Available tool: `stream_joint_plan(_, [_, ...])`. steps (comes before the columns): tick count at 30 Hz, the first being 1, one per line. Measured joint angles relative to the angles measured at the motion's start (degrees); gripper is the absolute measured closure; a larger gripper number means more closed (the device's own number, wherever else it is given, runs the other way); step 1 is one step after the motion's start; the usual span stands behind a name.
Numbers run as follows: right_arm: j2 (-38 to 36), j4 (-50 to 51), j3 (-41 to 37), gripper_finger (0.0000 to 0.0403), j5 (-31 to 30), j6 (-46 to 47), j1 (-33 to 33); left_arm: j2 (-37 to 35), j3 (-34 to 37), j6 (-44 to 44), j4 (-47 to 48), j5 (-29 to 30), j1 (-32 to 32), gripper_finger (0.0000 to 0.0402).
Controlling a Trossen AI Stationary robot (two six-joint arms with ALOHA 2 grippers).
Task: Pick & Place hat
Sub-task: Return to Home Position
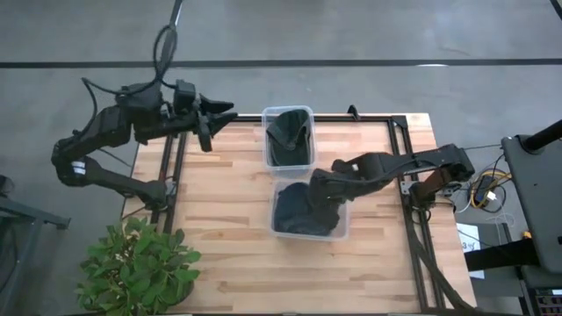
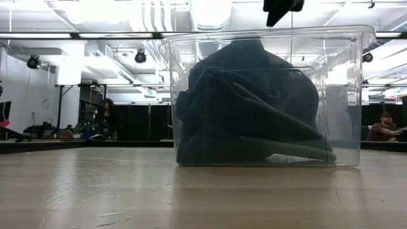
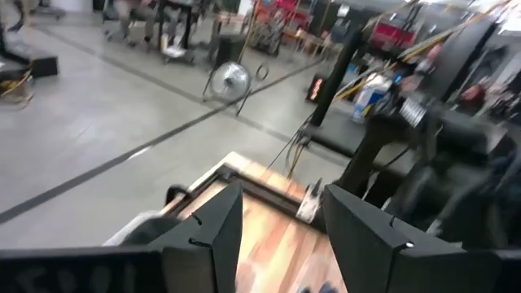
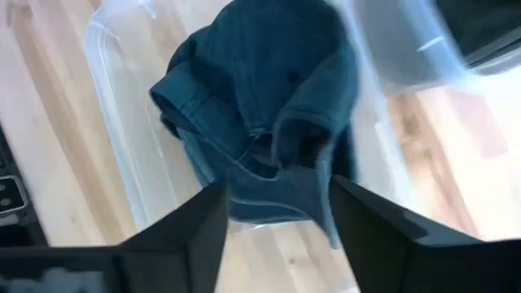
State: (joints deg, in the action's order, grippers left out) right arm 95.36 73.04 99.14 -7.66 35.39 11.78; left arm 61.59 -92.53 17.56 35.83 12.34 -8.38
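Note:
A dark blue denim hat (image 1: 294,212) (image 2: 248,102) (image 4: 260,89) lies crumpled on the floor of the clear near bin (image 1: 307,235) (image 2: 343,95). A second dark hat (image 1: 286,132) rests in the clear far bin (image 1: 288,109). My right gripper (image 1: 318,195) (image 2: 280,9) (image 4: 277,220) hovers open above the near bin, its fingers standing over the hat's right side, clear of it. My left gripper (image 1: 219,116) (image 3: 281,236) is open in the air over the table's far left edge, away from both bins.
The two bins stand end to side in the table's middle. A potted plant (image 1: 136,268) sits off the near left corner. Black frame rails (image 1: 408,189) run along the table's left and right sides. Bare wood (image 1: 219,219) lies left of the bins. People show in the room beyond.

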Motion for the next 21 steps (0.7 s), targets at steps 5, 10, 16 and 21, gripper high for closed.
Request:
stream_joint_plan(5, [-5.15,-1.77,-3.02,0.0293,-1.8,-0.04,0.36,1.28,0.0,0.0,4.12,1.25,0.0,0.0239])
stream_joint_plan(10, [-11.11,-9.5,-9.94,0.0385,-1.9,-1.33,0.34,3.09,0.02,0.06,4.87,1.12,0.0,0.0279])
stream_joint_plan(16, [-20.07,-25.61,-23.03,0.0395,-4.85,-2.89,1.51,5.58,0.32,0.58,4.91,0.7,0.0,0.0387])
stream_joint_plan(21, [-29.2,-33.04,-32.8,0.0394,-12.68,-2.12,3.47,6.07,2.72,0.09,3.31,-2.87,-0.02,0.0395])
